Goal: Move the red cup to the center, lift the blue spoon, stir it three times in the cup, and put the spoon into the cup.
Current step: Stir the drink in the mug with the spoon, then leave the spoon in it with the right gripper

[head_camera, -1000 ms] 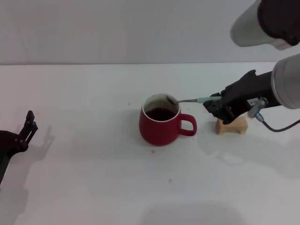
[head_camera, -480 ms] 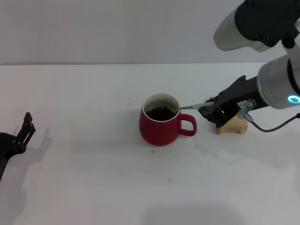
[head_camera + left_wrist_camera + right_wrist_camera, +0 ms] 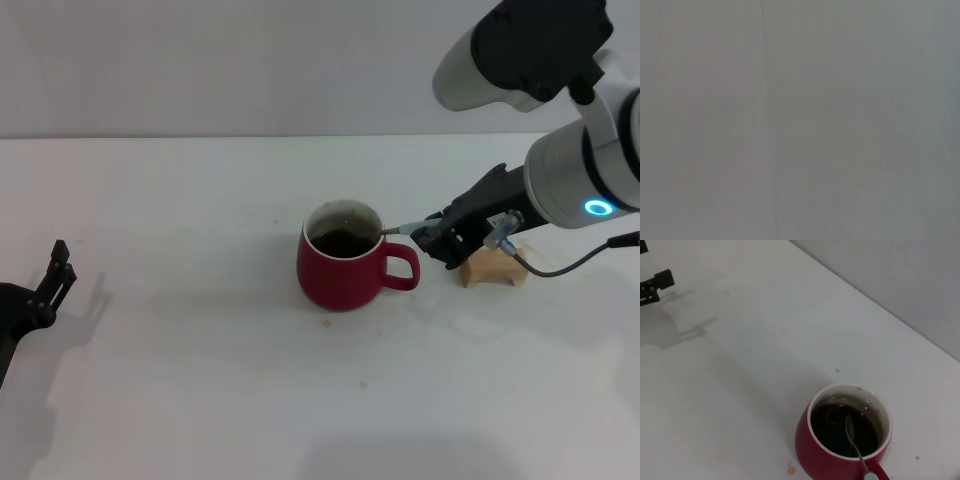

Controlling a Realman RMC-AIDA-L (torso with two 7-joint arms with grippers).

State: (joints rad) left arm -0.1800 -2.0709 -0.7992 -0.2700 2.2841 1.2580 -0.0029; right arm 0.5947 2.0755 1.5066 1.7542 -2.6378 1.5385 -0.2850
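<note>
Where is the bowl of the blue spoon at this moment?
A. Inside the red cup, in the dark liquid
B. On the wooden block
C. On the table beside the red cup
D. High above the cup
A: the right wrist view shows the blue spoon's bowl lying in the red cup's liquid.

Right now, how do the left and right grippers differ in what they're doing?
The right gripper is beside the red cup, shut on the blue spoon, whose bowl dips into the dark liquid. The left gripper is parked at the table's far left edge, holding nothing. Both are black.
</note>
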